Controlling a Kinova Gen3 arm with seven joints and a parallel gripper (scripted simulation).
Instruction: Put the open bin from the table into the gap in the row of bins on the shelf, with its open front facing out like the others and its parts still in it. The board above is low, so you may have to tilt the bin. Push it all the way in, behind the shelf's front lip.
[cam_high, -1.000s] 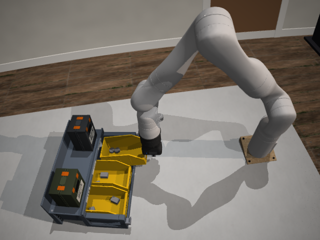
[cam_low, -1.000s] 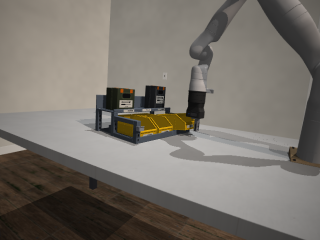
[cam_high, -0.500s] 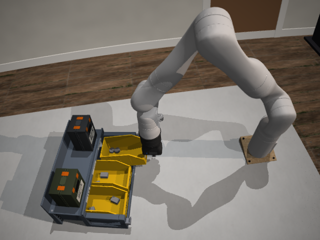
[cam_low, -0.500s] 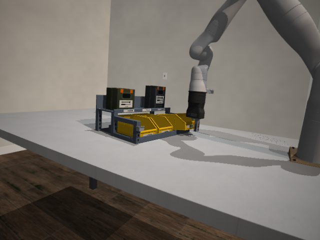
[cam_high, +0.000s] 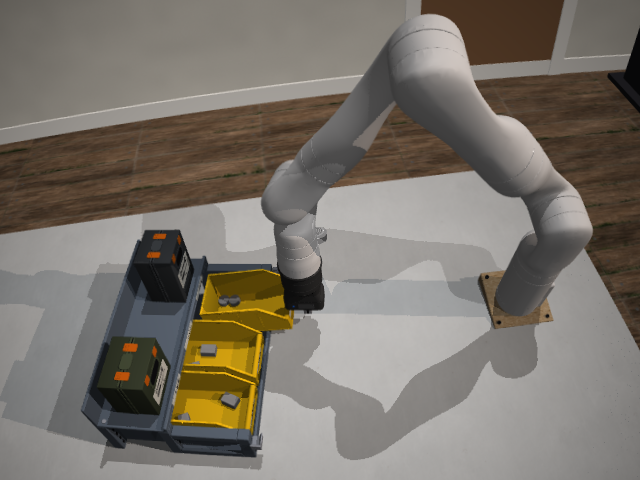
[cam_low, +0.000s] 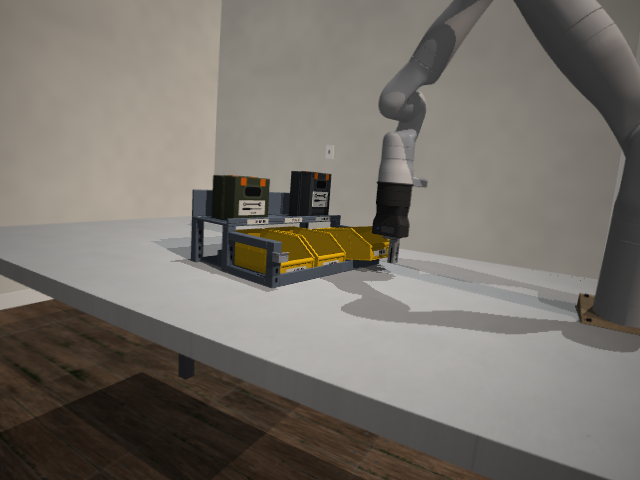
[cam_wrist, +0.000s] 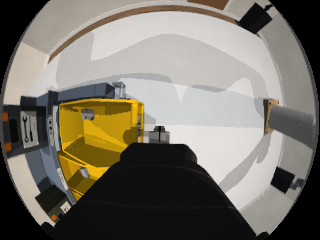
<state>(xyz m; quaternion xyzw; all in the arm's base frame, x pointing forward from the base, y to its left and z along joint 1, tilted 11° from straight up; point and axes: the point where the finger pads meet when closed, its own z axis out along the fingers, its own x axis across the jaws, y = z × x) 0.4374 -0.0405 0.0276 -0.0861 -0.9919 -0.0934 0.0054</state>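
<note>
The open yellow bin (cam_high: 258, 286) (cam_low: 359, 244) (cam_wrist: 107, 116) sits in the far end slot of the shelf's row, open front facing out. Its front sticks out past the shelf's front lip (cam_high: 262, 377) (cam_low: 320, 273) and past the two neighbouring bins. Grey round parts (cam_high: 229, 300) (cam_wrist: 87, 114) lie inside it towards the back. My gripper (cam_low: 393, 258) (cam_wrist: 159, 131) is shut and empty, pointing down just outside the bin's front wall, fingers low near the table. Whether the fingertips touch the wall is too small to tell. The bin's underside is hidden.
Two yellow bins (cam_high: 227, 343) (cam_high: 206, 395) with grey parts fill the neighbouring slots. The low upper board (cam_high: 149, 322) runs behind the row, carrying a black case (cam_high: 162, 273) (cam_low: 309, 193) and a green case (cam_high: 131, 379) (cam_low: 240, 196). A shelf end post (cam_wrist: 118, 90) stands beside the bin's outer side.
</note>
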